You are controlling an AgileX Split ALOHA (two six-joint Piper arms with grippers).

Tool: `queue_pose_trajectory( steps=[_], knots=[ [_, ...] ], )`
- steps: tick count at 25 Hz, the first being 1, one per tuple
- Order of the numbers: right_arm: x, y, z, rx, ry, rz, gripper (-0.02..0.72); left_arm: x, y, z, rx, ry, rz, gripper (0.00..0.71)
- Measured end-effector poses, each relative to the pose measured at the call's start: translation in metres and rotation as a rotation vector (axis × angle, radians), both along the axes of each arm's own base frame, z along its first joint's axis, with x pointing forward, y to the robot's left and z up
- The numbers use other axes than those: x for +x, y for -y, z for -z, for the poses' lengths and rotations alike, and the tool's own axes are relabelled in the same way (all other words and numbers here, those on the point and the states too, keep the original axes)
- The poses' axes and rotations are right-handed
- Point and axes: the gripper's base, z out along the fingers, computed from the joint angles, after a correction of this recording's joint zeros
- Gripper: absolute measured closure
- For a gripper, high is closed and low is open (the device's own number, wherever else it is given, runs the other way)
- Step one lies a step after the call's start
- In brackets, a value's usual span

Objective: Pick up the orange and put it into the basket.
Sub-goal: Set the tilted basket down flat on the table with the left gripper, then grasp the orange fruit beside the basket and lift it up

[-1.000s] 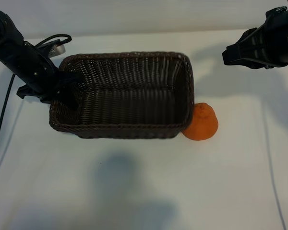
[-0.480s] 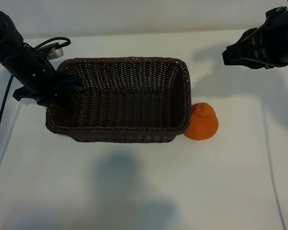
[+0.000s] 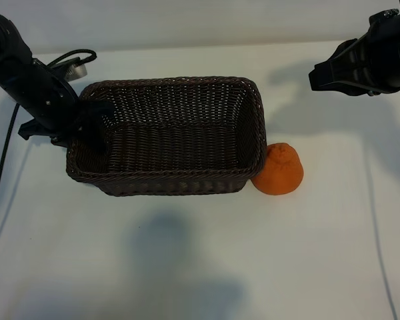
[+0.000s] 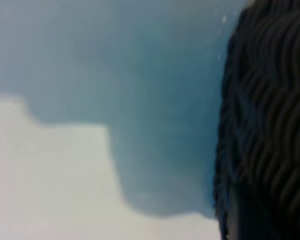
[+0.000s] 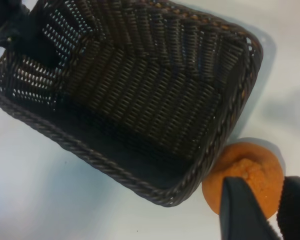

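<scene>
A large rectangular basket (image 3: 167, 137) of dark brown woven wicker sits left of centre in the exterior view, on a smooth, pale tabletop (image 3: 187, 267). It has rounded corners, sloping sides of tight ribbed weave and a thick braided rim, and its inside holds nothing. The orange (image 3: 279, 169) lies on the tabletop just outside the basket's right end, at the lower right corner, touching or almost touching the wicker; it is round and matte, with a bumpy raised knob on top. The left claw (image 3: 93, 127) reaches down from the upper left of that view over the basket's left end, one dark finger showing inside the rim against the wall; whether its fingers grip the wicker or stand free of it cannot be told. The left wrist view shows only a strip of the wavy dark weave (image 4: 270, 125) beside the bare tabletop and a soft shadow. The right claw (image 3: 320, 77) hangs in the upper right corner of the exterior view, well apart from the basket and from the orange. In the right wrist view its two black fingers (image 5: 242, 210) stand apart with nothing between them, the orange (image 5: 242, 175) lying farther off beyond them, beside the basket's corner (image 5: 190, 192).
</scene>
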Motion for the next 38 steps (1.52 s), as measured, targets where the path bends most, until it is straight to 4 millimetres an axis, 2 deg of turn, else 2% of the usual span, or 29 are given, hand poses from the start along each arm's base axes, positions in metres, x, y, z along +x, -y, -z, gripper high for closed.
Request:
queue_pose_trajectory(
  steps=[4, 7, 20, 29, 38],
  knots=[
    [0.000, 0.000, 0.000, 0.000, 0.000, 0.000, 0.471, 0.001, 0.000, -0.002, -0.004, 0.004, -0.007, 0.327],
    [0.000, 0.000, 0.000, 0.000, 0.000, 0.000, 0.471, 0.002, 0.001, -0.003, -0.005, -0.003, -0.019, 0.301],
    [0.000, 0.000, 0.000, 0.000, 0.000, 0.000, 0.471, -0.010, -0.001, -0.032, 0.013, -0.039, -0.010, 0.291],
    [0.000, 0.000, 0.000, 0.001, -0.004, -0.002, 0.471, -0.027, -0.007, -0.072, 0.076, -0.026, -0.008, 0.291],
    [-0.001, -0.001, 0.001, 0.003, -0.013, -0.007, 0.471, -0.039, -0.009, -0.108, 0.082, 0.073, -0.013, 0.291]
  ],
)
